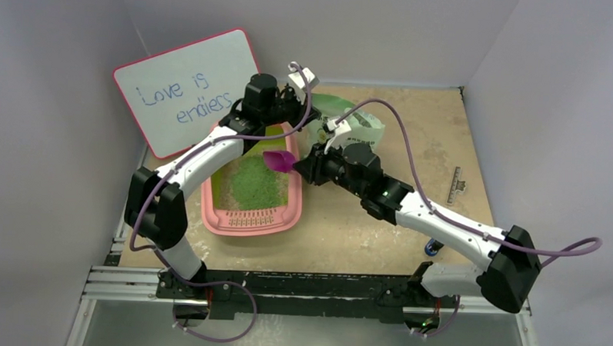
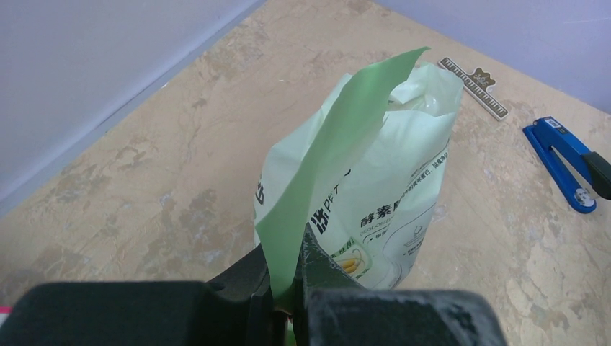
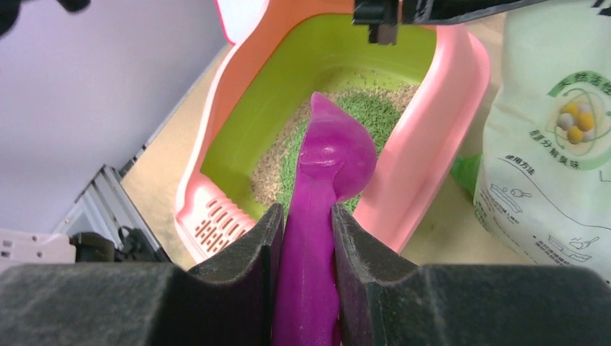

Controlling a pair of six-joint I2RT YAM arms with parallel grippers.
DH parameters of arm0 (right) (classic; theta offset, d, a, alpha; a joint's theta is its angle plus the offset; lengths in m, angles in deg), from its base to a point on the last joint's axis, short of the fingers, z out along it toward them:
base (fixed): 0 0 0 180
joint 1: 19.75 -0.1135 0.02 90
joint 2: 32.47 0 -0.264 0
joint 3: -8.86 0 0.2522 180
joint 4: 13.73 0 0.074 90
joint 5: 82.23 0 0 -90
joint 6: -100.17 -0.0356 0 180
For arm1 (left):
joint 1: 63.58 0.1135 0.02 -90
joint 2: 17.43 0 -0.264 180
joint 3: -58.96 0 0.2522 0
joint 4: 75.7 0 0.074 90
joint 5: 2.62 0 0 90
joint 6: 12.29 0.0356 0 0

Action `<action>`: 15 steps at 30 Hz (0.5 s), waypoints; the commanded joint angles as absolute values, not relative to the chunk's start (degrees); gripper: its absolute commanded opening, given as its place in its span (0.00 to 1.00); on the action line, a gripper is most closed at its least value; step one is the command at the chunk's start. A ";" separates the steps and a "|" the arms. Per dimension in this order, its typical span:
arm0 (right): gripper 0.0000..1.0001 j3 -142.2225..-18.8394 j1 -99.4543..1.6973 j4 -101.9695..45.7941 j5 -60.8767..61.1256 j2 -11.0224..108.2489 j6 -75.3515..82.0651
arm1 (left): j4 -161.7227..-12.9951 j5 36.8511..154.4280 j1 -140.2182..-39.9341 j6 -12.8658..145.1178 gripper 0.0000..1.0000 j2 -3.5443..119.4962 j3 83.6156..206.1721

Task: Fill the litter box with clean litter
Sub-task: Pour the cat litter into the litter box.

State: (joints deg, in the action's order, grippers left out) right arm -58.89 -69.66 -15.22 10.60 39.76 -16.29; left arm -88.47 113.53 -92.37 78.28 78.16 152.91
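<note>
The litter box (image 1: 248,221) sat on the counter (image 1: 436,124) in front of the left arm, its grille end nearest the bases. Green litter (image 1: 255,180) covered much of its floor, with a beige sandy strip along one side and bare wall above, so the fill looked only partly done. The right claw (image 3: 306,220) was clamped on the handle of a purple scoop (image 3: 337,151), whose bowl hung over the box; its load could not be told. The left claw (image 2: 287,277) pinched the open flap of the bag (image 2: 375,187), which stood just beside the box. More scoops probably remained.
</note>
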 commanded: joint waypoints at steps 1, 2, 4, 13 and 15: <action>0.00 -62.57 -71.31 -17.82 6.45 41.73 -7.49 | -84.42 111.70 -91.17 75.93 0.00 77.34 156.59; 0.00 -64.24 -72.22 -19.48 6.67 43.18 -5.75 | -84.70 111.71 -91.17 75.91 0.00 77.58 156.84; 0.00 -67.27 -74.08 -22.46 9.73 46.39 -2.96 | -85.88 112.11 -91.17 75.88 0.00 78.42 157.83; 0.00 -71.62 -77.46 -18.31 11.53 56.83 -1.07 | -85.40 111.80 -90.92 74.96 0.00 79.41 158.07; 0.00 -73.06 -78.64 -18.36 13.15 59.38 -0.85 | -85.42 111.81 -90.78 74.98 0.00 79.38 158.04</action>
State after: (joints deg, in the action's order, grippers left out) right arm -67.75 -77.16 -21.23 10.86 56.54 -2.80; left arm -89.82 113.49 -91.72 75.60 79.76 155.05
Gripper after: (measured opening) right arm 0.299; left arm 0.025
